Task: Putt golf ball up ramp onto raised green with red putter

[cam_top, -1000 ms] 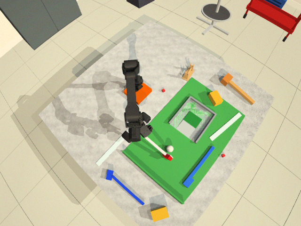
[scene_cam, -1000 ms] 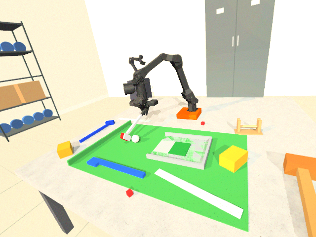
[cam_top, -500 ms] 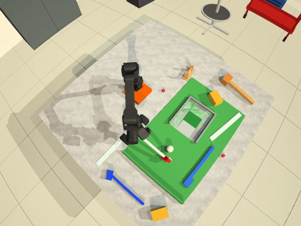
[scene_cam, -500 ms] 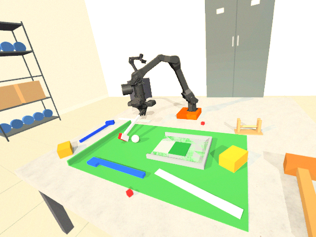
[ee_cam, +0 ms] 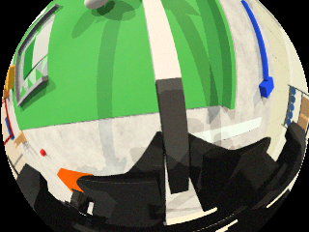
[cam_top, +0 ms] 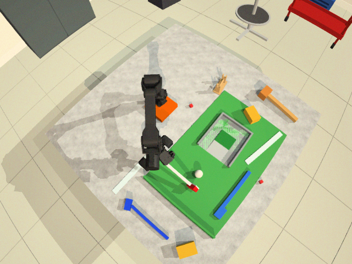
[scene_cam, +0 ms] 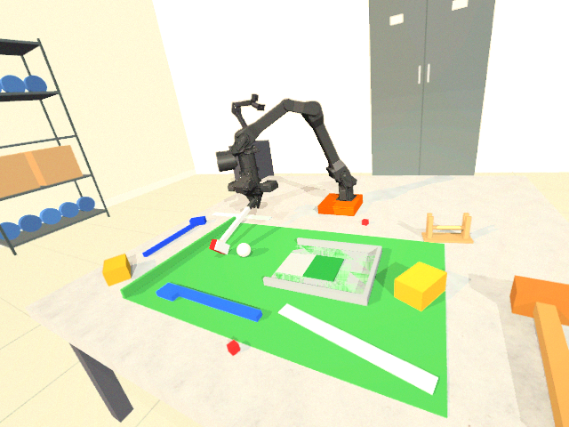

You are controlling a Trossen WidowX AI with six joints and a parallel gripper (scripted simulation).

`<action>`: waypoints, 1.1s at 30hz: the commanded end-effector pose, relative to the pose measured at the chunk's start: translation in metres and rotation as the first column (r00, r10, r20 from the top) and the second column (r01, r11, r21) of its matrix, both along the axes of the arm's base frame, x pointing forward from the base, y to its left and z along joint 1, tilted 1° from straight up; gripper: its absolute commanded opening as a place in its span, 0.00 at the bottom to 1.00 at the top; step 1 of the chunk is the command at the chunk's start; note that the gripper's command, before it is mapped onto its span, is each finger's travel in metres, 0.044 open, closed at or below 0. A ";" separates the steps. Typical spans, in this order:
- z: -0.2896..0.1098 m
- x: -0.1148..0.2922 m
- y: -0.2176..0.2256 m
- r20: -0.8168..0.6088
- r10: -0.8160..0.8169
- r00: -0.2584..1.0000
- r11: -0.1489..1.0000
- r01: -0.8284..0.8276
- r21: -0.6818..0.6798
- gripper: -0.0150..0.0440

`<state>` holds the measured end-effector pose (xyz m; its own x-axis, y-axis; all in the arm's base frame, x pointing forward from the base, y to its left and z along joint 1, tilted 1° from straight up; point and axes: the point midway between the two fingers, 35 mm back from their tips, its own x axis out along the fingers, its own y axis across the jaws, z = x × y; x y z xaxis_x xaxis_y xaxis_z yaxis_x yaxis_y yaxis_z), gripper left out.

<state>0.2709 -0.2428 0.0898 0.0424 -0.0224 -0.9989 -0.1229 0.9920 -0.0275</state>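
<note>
My gripper (cam_top: pixel 166 159) (scene_cam: pixel 252 202) (ee_cam: pixel 168 134) is shut on the upper end of the red putter's white shaft (cam_top: pixel 178 175) (scene_cam: pixel 232 227) (ee_cam: pixel 157 33). The putter slants down to its red head (cam_top: pixel 193 187) (scene_cam: pixel 217 245), which is low over the green mat (cam_top: pixel 198 210) (scene_cam: pixel 183 270). The white golf ball (cam_top: pixel 198 173) (scene_cam: pixel 243 249) lies on the mat right beside the head; I cannot tell whether they touch. The raised green (cam_top: pixel 224 138) (scene_cam: pixel 326 268), a dark green square in a grey walled frame with a ramp on the ball's side, stands mid-mat.
On the mat lie a blue putter (cam_top: pixel 232 194) (scene_cam: pixel 206 301), a white bar (cam_top: pixel 264 147) (scene_cam: pixel 358 347) and a yellow cube (cam_top: pixel 252 114) (scene_cam: pixel 419 285). Off the mat are another blue putter (cam_top: pixel 144 217) (scene_cam: pixel 172 237), an orange mallet (cam_top: pixel 277 103), a wooden rack (cam_top: pixel 221 84) (scene_cam: pixel 448 228) and an orange-yellow cube (cam_top: pixel 186 249) (scene_cam: pixel 116 269).
</note>
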 end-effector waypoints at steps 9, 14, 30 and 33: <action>-0.002 -0.015 0.126 0.001 0.004 1.000 1.000 -0.004 0.007 0.25; -0.003 -0.017 0.133 0.001 0.004 1.000 1.000 -0.004 0.007 0.25; 0.057 -0.020 0.133 0.002 0.004 1.000 1.000 -0.004 0.007 0.25; 0.047 -0.020 0.133 -0.004 0.009 1.000 1.000 -0.009 0.012 0.25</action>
<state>0.2507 -0.1093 0.1388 0.0400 -0.0102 -0.9991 -0.1315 0.9912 -0.0154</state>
